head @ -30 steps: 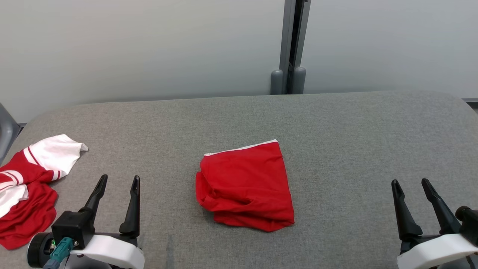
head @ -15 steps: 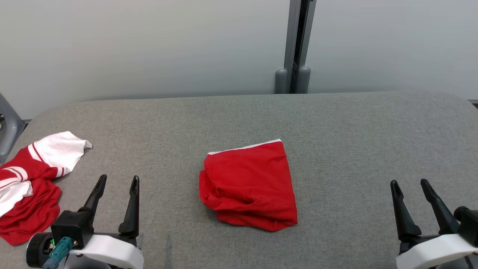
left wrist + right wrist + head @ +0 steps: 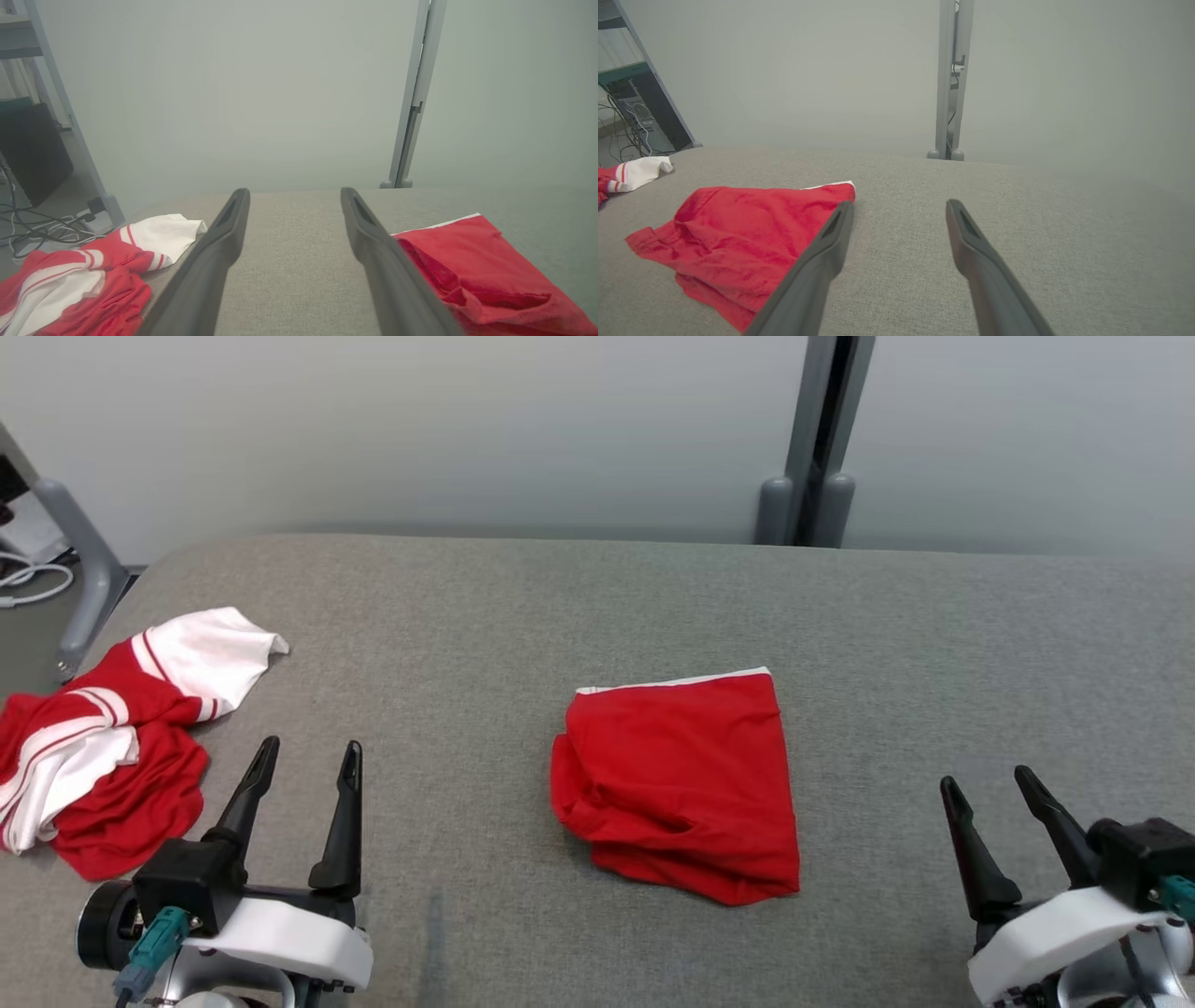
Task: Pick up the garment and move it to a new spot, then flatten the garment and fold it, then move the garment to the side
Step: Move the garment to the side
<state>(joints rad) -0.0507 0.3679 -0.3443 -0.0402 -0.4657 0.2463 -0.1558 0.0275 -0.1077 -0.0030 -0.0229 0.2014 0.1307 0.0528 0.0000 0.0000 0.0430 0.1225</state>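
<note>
Shows the left gripper (image 3: 312, 745) at lower left with fingers spread wide, pinching nothing, over the grey counter (image 3: 560, 607); not touching the cloth surface, with the wrist cropped by the bottom edge. Shows the right gripper (image 3: 986, 778) at lower right, likewise spread and empty, partly cropped at the corner. Between the two, well apart from both, finds the folded red garment (image 3: 681, 784) near the counter's middle, with a thin white edge along the far side and inner layers hidden under the top fold. Farther left, at the counter's end, finds a crumpled red-and-white garment (image 3: 103, 747), cut off by the frame's left edge; cannot make out what kind. In the left wrist view, loses the folded red garment's near corner behind one finger.
</note>
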